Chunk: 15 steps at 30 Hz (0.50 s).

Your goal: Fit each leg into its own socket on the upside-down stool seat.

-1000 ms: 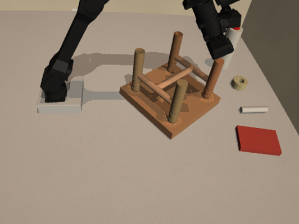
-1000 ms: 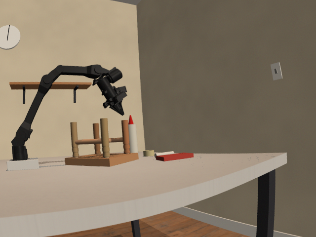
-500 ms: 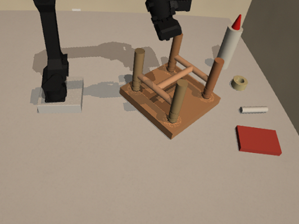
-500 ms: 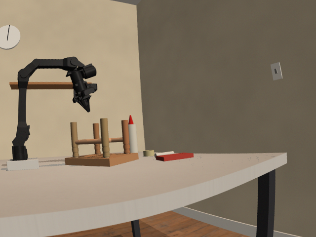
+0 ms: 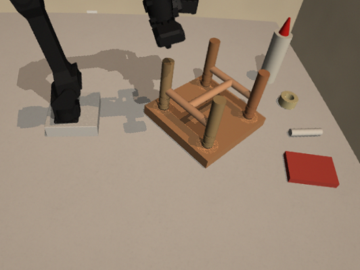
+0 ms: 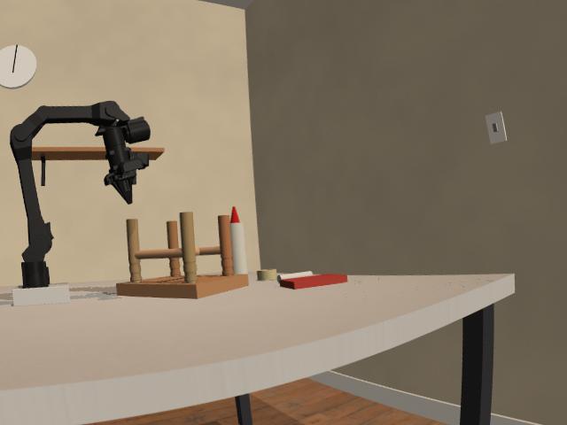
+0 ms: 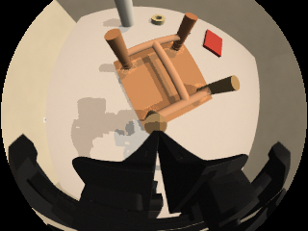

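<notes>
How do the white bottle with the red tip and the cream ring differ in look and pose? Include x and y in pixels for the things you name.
The bottle (image 5: 274,57) (image 6: 238,249) (image 7: 125,13) is tall and slim, while the ring (image 5: 287,103) (image 6: 266,274) (image 7: 153,20) is low and squat. The bottle ends in a pointed red cone; the ring has an open hole through its middle. The bottle is white, the ring yellowish. Both stand on the table, apart from the stool.

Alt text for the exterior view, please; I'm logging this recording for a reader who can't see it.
An upside-down wooden stool, four legs upright, sits on a table; a black arm's closed, empty gripper hangs above it. Beyond stands a red-tipped white bottle.
</notes>
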Each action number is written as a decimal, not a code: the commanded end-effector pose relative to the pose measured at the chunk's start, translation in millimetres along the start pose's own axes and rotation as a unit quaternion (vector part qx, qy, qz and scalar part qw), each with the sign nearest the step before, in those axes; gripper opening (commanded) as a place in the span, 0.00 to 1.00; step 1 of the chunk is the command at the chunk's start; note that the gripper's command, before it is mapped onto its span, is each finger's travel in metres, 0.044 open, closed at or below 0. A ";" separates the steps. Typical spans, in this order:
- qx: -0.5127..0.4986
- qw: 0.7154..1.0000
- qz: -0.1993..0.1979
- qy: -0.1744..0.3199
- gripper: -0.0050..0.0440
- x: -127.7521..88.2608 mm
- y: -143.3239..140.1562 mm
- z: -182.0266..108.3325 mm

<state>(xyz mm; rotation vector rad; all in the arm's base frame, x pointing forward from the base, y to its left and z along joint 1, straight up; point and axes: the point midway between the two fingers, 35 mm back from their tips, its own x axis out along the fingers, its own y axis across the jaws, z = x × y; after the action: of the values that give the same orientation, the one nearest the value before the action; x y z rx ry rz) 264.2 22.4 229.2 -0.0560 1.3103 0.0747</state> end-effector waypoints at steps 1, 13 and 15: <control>-0.002 1.000 0.002 0.003 0.10 2.9 0.9 -3.5; -0.002 1.000 0.002 0.003 0.10 26.9 0.9 -10.9; -0.002 1.000 0.002 0.003 0.10 30.1 0.9 -11.5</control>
<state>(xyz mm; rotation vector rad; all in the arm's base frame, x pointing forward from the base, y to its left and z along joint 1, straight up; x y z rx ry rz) 262.2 22.5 201.1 -0.0570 1.3164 0.0756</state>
